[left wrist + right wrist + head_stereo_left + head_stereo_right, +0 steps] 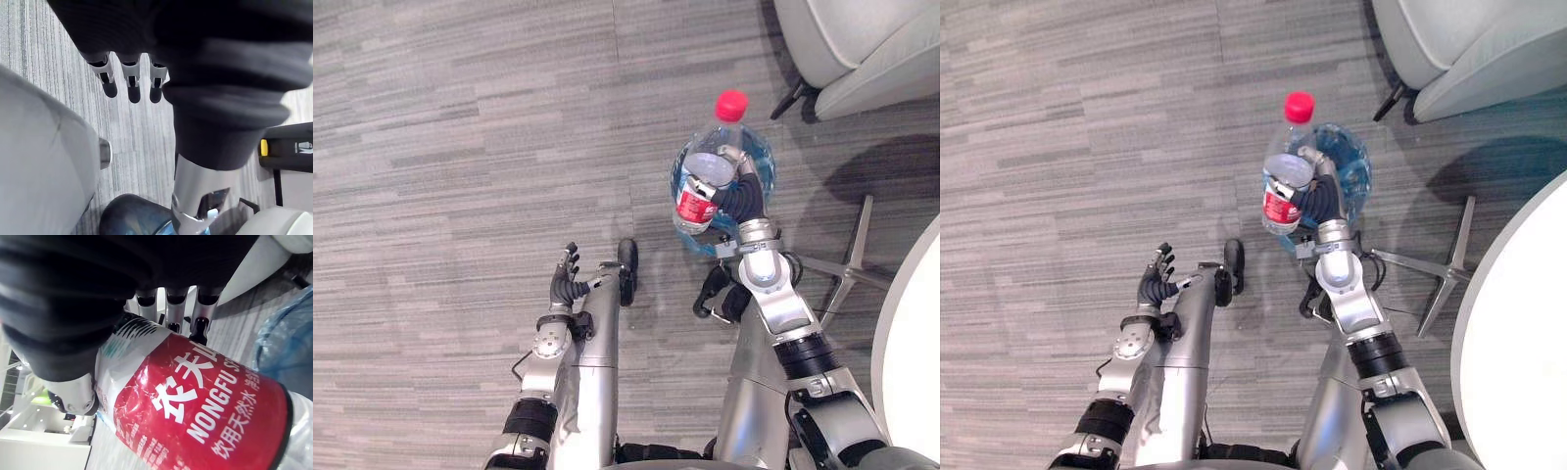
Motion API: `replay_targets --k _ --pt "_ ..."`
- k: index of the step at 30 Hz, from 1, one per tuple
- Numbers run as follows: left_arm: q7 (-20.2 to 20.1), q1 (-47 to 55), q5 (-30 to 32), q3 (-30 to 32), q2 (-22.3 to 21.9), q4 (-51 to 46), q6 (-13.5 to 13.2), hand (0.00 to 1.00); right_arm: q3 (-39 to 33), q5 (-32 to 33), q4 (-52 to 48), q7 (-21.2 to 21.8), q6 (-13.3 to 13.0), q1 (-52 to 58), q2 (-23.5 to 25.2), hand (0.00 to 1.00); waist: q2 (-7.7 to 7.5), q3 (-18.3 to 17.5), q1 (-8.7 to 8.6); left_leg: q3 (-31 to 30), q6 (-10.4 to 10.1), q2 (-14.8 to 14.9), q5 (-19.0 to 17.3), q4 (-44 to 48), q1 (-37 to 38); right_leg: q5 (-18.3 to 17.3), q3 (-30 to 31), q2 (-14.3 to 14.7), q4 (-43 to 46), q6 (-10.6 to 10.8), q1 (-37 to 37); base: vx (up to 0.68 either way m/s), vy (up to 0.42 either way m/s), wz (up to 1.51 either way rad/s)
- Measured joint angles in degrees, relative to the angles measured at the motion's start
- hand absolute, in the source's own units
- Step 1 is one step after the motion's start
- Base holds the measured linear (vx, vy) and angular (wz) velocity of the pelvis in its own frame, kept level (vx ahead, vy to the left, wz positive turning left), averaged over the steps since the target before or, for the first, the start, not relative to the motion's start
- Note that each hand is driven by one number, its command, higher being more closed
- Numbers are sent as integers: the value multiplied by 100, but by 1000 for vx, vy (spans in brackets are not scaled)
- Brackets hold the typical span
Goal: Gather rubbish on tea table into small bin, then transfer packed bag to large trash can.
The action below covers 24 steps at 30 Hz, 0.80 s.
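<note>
Our right hand (741, 196) curls round the red-capped water bottle (705, 181) just above the blue-lined small bin (764, 162). Our left hand (566, 279) hangs loose-fingered, well left of the bin. Released off-centre, the bottle could clip the rim and roll away.

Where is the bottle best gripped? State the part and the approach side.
Round the labelled middle, from the side, as the right hand holds the bottle now: that straight cylinder suits a wrap; the red cap is too narrow. The left hand hangs open.
</note>
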Motion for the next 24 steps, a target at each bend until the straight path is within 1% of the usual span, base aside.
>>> replay_targets --k 3,7,8,9,14,16,24 --pt "2 -6 0 5 92 -48 -79 0 -80 -39 113 -112 2 -128 -78 100 0 0 -3 -11 -22 25 14 62 -228 -14 15 10 93 -16 -246 -75 -36 0" --pt "2 -9 -75 69 102 -72 -110 0 -188 -45 233 -144 20 -235 -142 100 0 0 12 -25 -30 38 19 121 -390 -22 26 15 170 -25 -418 -44 -14 1" --pt "2 -9 -113 76 102 -90 -110 0 -212 -68 235 -208 22 -240 -140 100 0 0 13 -22 -35 38 21 121 -414 -22 33 14 178 -26 -448 -43 -4 0" --pt "3 -9 -113 109 102 -97 -109 0 -211 -113 281 -218 23 -272 -137 0 0 0 15 -23 -37 38 22 121 -425 -22 34 15 180 -25 -460 0 0 0" --pt "9 -10 -113 114 103 -107 -108 0 -284 -164 455 -269 105 -456 -137 0 0 0 14 -27 -38 37 23 114 -437 -41 30 15 180 -4 -469 -28 0 1" --pt "16 -10 -113 114 102 -112 -109 0 -305 -165 455 -336 110 -466 -137 0 0 -1 13 -28 -38 36 23 112 -439 -40 28 15 179 -8 -469 0 0 0" --pt "101 -10 -112 113 96 -106 -101 0 -302 -300 443 -336 108 -350 -72 0 -13 -26 11 -54 -50 48 34 104 -440 -29 19 60 159 -28 -462 -13 2 0"
